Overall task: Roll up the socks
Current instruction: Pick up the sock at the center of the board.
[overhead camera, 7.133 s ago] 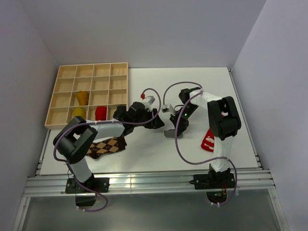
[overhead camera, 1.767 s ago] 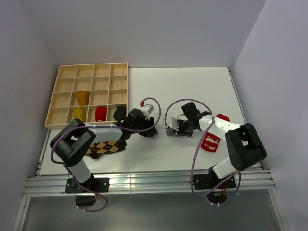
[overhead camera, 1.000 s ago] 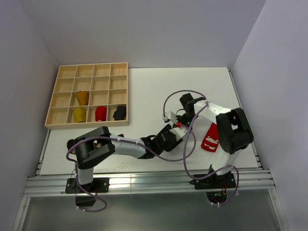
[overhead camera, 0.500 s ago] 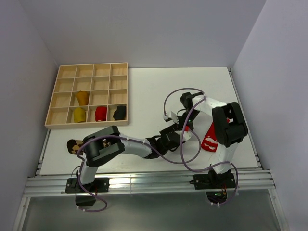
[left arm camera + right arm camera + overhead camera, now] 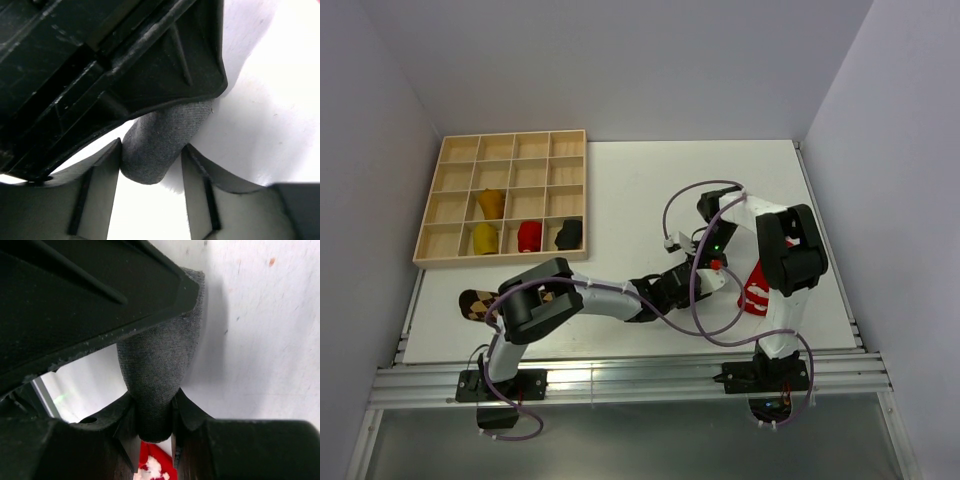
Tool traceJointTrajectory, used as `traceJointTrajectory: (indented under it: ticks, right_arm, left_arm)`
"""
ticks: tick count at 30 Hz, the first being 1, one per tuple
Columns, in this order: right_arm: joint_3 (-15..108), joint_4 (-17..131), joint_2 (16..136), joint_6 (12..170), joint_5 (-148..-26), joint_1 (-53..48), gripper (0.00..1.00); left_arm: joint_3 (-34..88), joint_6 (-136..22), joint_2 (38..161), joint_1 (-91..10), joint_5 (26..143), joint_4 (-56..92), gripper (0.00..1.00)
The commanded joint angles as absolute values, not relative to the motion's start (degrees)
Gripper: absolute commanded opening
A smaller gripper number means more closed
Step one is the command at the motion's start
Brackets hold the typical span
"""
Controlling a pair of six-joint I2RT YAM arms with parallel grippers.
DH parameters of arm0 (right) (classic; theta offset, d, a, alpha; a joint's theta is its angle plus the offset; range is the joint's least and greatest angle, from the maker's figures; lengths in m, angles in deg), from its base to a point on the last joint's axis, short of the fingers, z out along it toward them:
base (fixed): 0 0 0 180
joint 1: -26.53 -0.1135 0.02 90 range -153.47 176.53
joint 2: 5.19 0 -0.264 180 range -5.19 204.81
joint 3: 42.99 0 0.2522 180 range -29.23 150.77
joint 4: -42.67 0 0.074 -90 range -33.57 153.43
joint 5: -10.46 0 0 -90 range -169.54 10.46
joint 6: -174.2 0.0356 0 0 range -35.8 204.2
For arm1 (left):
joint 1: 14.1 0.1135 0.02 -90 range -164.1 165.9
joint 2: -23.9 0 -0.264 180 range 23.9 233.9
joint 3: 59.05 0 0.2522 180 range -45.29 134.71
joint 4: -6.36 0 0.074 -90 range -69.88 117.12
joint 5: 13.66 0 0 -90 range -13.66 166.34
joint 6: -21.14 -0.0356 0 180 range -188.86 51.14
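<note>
On the table (image 5: 650, 190), only wrist views show grey sock (image 5: 160, 145).

The left arm (image 5: 590, 295) lies stretched low from its base at the near left, reaching rightward to the middle. There the left tool (image 5: 151, 150) has both fingers (image 5: 100, 192) still open around the end of a grey sock (image 5: 162, 130). The right arm (image 5: 782, 250) stands folded, its upper link raised and its forearm bent back leftward and down, so the right tool (image 5: 152, 407) sits close against the left one, its fingers pinched tight on the same sock.
</note>
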State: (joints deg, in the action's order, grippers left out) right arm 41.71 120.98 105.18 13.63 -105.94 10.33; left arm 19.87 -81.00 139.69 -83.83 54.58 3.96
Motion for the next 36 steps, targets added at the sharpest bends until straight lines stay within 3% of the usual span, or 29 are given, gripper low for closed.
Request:
traceJointTrajectory:
  ticks: [1, 5, 17, 23, 26, 27, 30, 36]
  right_arm:
    - [43.45, 125.76, 107.75, 11.25, -107.23, 9.75, 0.14]
    - [43.19, 125.25, 107.93, 11.34, -107.76, 9.83, 0.14]
    - [44.25, 126.39, 108.45, 11.86, -110.22, 10.63, 0.14]
    - [44.42, 126.56, 108.63, 12.57, -110.39, 10.71, 0.14]
    - [44.42, 126.48, 108.54, 12.92, -110.31, 10.63, 0.15]
    - [44.42, 126.39, 108.45, 13.09, -110.31, 10.80, 0.15]
    - [44.42, 125.69, 108.19, 13.97, -110.39, 10.89, 0.20]
    - [44.68, 124.11, 106.61, 16.25, -111.71, 12.64, 0.41]
  left_arm:
    - [23.87, -77.84, 142.46, -82.92, 67.36, 7.72, 0.52]
    - [23.62, -74.14, 142.56, -82.39, 71.58, 8.26, 0.44]
    - [16.14, -61.83, 138.86, -79.40, 77.92, 1.40, 0.45]
    - [17.02, -60.16, 140.79, -79.67, 74.67, 0.96, 0.52]
    - [17.90, -59.90, 141.76, -80.01, 73.71, 1.31, 0.35]
    - [18.07, -59.81, 141.94, -80.02, 73.88, 1.40, 0.21]
    - [18.69, -59.46, 142.64, -80.11, 73.97, 1.66, 0.00]
    - [17.38, -58.49, 142.11, -80.46, 70.91, 1.84, 0.00]
